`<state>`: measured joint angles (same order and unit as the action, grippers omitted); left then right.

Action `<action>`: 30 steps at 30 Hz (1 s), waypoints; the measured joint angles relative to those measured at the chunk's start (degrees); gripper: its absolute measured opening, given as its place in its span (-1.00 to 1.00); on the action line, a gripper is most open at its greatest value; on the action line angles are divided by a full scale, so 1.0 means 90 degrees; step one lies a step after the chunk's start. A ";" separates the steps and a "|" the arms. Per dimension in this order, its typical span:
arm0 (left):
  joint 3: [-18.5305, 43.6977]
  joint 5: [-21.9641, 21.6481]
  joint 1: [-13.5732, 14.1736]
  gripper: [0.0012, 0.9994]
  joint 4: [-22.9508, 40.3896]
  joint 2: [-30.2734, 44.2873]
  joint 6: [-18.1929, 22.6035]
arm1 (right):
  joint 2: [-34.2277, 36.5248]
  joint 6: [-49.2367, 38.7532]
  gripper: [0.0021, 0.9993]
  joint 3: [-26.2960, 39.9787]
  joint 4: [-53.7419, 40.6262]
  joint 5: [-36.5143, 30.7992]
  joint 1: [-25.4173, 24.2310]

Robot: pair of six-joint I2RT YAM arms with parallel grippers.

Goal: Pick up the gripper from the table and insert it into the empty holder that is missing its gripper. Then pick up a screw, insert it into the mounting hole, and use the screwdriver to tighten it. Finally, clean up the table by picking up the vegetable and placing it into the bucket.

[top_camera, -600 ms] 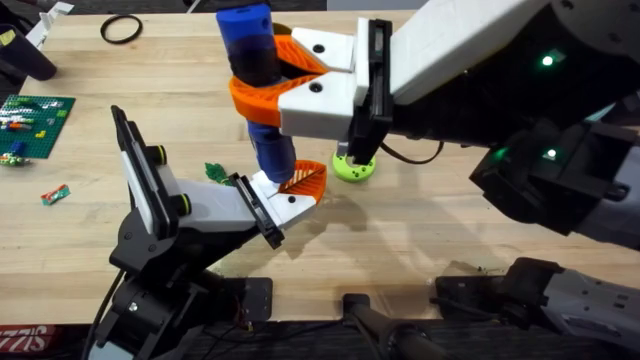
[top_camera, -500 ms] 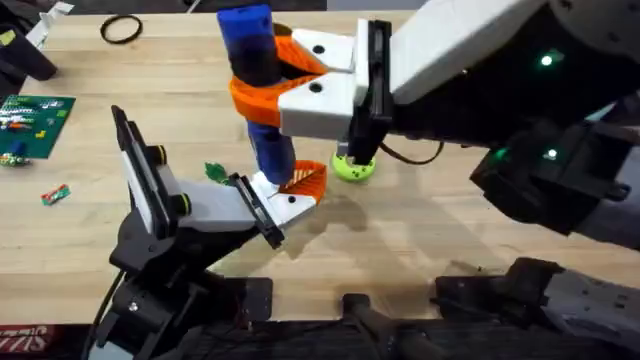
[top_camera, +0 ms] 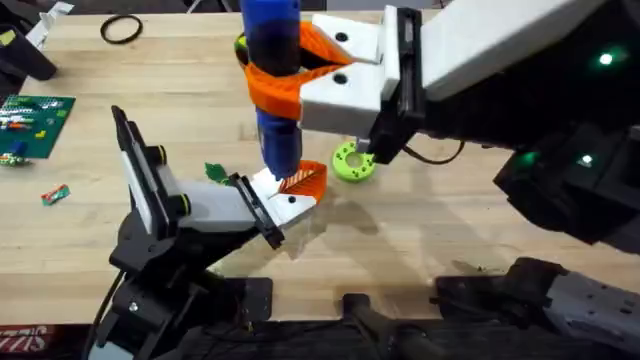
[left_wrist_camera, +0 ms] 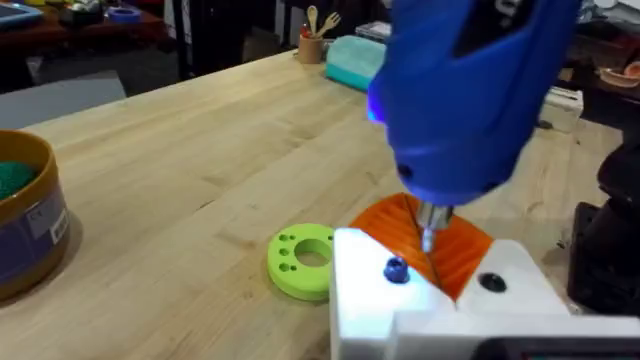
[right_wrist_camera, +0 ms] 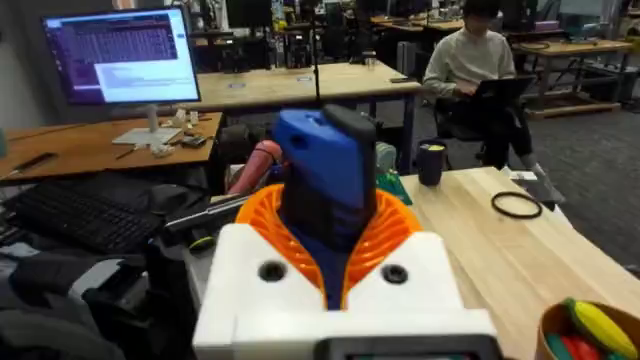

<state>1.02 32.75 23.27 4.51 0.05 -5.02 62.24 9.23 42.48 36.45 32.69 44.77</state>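
Note:
My right gripper (top_camera: 272, 85) (right_wrist_camera: 330, 215) is shut on the blue screwdriver (top_camera: 280, 150) (right_wrist_camera: 320, 180), which stands nearly upright. Its tip (left_wrist_camera: 428, 235) hovers just above the white mounting block of the orange ribbed gripper (top_camera: 303, 183) (left_wrist_camera: 455, 250). That piece sits at the end of the holder (top_camera: 200, 205), whose white arm rises from a black base. A blue screw (left_wrist_camera: 396, 270) sits in the block beside the tip. The left wrist view looks along the holder at this block. The small dark-green vegetable (top_camera: 216, 172) lies on the table (top_camera: 450, 210) just left of the holder's end. The bucket (left_wrist_camera: 30, 230) (right_wrist_camera: 590, 330) stands beyond the screwdriver.
A lime-green disc with holes (top_camera: 352, 162) (left_wrist_camera: 300, 262) lies right of the orange piece. At the far left are a green board (top_camera: 35, 115) and a small coloured scrap (top_camera: 55, 194). A black ring (top_camera: 121, 29) lies at the back left.
My right gripper has shifted right with the screwdriver, which now stands more upright. The tip stays at the white block. The lime disc shows more fully.

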 joint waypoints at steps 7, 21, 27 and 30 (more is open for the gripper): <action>0.0000 0.0002 0.0000 -0.97 0.0000 0.0000 0.0000 | 0.0002 0.0000 -0.92 -0.0003 0.0335 0.0000 0.0000; 0.0000 0.0000 0.0000 -0.97 0.0000 0.0000 0.0000 | 0.0280 0.0000 -0.92 -0.0003 0.0331 -0.0002 0.0000; 0.0000 0.0000 0.0000 -0.97 0.0000 0.0000 0.0000 | 0.0277 -0.0002 -0.92 -0.0003 0.0341 -0.0002 0.0000; 0.0000 0.0002 0.0000 -0.97 0.0000 0.0000 0.0000 | 0.0278 -0.0002 -0.92 -0.0003 0.0348 -0.0002 0.0000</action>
<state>1.02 32.77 23.27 4.51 0.05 -5.02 64.73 9.22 42.46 39.59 32.67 44.77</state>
